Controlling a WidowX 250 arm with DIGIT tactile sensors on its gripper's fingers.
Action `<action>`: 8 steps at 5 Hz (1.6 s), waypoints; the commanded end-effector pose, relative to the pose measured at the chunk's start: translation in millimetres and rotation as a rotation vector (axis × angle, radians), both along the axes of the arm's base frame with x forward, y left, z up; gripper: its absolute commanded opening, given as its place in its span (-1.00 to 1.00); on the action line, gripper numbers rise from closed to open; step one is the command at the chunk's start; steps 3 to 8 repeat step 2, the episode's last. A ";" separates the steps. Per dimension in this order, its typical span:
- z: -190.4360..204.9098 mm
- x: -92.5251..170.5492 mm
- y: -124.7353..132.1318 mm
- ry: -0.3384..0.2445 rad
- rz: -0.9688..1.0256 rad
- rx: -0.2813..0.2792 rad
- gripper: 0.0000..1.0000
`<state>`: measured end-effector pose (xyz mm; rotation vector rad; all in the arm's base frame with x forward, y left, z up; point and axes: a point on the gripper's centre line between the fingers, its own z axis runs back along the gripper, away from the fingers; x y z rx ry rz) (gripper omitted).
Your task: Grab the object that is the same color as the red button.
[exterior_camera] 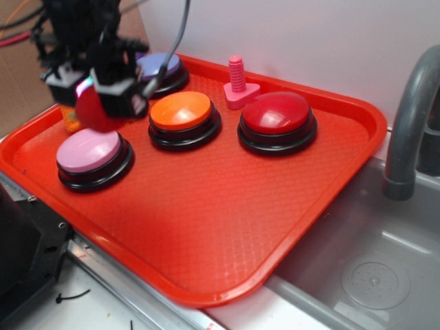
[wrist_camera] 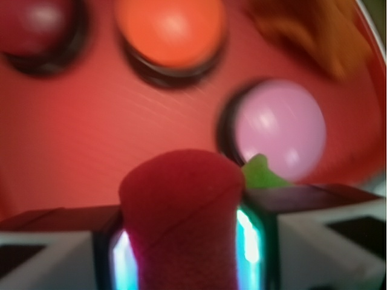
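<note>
A fuzzy red toy strawberry [wrist_camera: 181, 211] with a green leafy tip is squeezed between my two fingers, which glow along their inner pads. In the exterior view the strawberry [exterior_camera: 96, 111] hangs in my gripper [exterior_camera: 103, 103] above the tray's left part, over the pink button [exterior_camera: 93, 157]. The gripper is shut on it. The red button [exterior_camera: 277, 118], a glossy dome on a black base, sits at the back right of the orange-red tray [exterior_camera: 206, 227]. In the wrist view it shows blurred at the top left [wrist_camera: 39, 24].
An orange dome button [exterior_camera: 183, 115] stands mid-tray, a purple one [exterior_camera: 159, 69] behind it. A pink bolt-shaped toy [exterior_camera: 239, 84] stands at the tray's back rim. An orange thing [exterior_camera: 71, 120] lies at the left. A grey sink [exterior_camera: 371, 268] and faucet [exterior_camera: 409, 124] lie right.
</note>
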<state>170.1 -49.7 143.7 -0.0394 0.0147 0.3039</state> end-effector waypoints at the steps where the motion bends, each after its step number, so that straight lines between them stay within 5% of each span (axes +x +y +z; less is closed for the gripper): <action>1: 55.0 21.8 -4.5 -0.132 -0.065 -0.050 -1.00; 2: 43.5 27.2 -9.1 -0.171 -0.139 0.005 -1.00; 8: 43.5 27.2 -9.1 -0.171 -0.139 0.005 -1.00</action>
